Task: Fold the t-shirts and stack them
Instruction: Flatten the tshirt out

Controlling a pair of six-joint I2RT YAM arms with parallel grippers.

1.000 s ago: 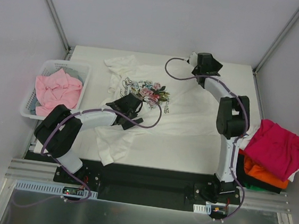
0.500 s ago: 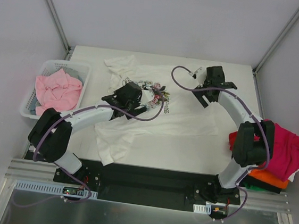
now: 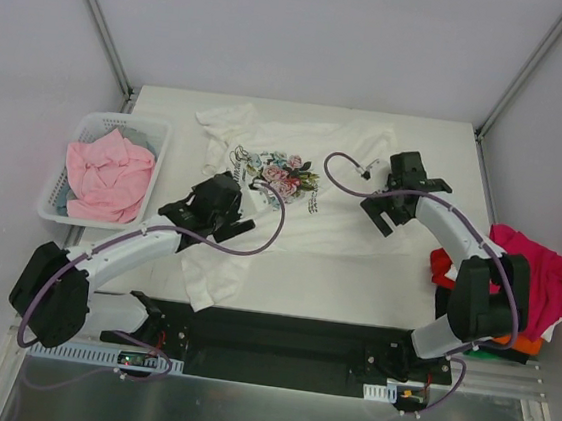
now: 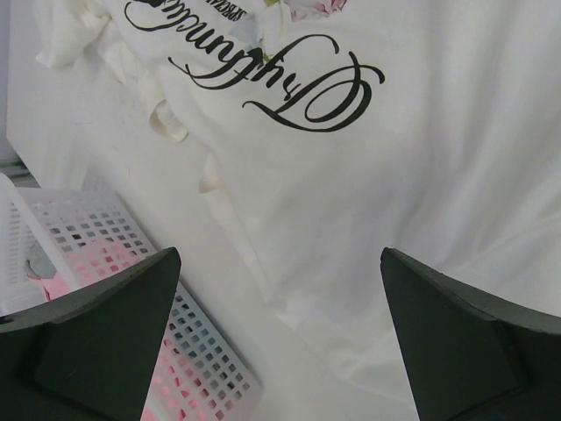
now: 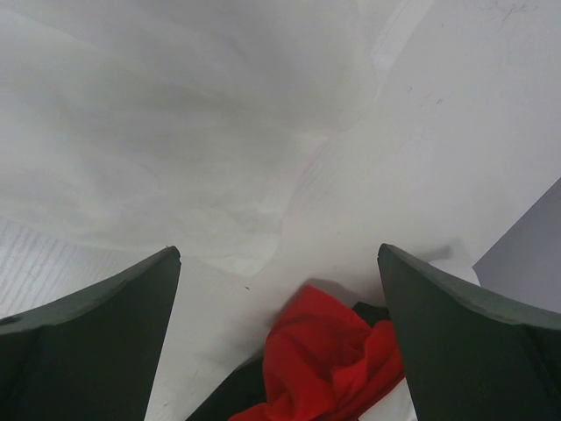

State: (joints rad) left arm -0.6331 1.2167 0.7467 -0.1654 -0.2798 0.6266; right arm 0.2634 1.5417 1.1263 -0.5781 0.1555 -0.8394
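Note:
A white t-shirt with a flower print and black script lies spread on the table, front up. In the left wrist view the same white t-shirt fills the upper part. My left gripper hovers open over its left side with nothing between the fingers. Over the shirt's right side my right gripper also stands open and empty. A pale pink t-shirt lies crumpled in the basket. At the table's right edge magenta, orange and dark t-shirts are piled; the right wrist view shows the red-magenta cloth.
The white lattice basket stands at the left edge of the table, its corner well to the left of my left fingers. Slanted frame posts rise at both back corners. White walls enclose the table on three sides.
My right gripper has opened fully and drawn back from the far edge toward the near right, leaving the shirt's right sleeve laid out. The left arm has mainly risen a little.

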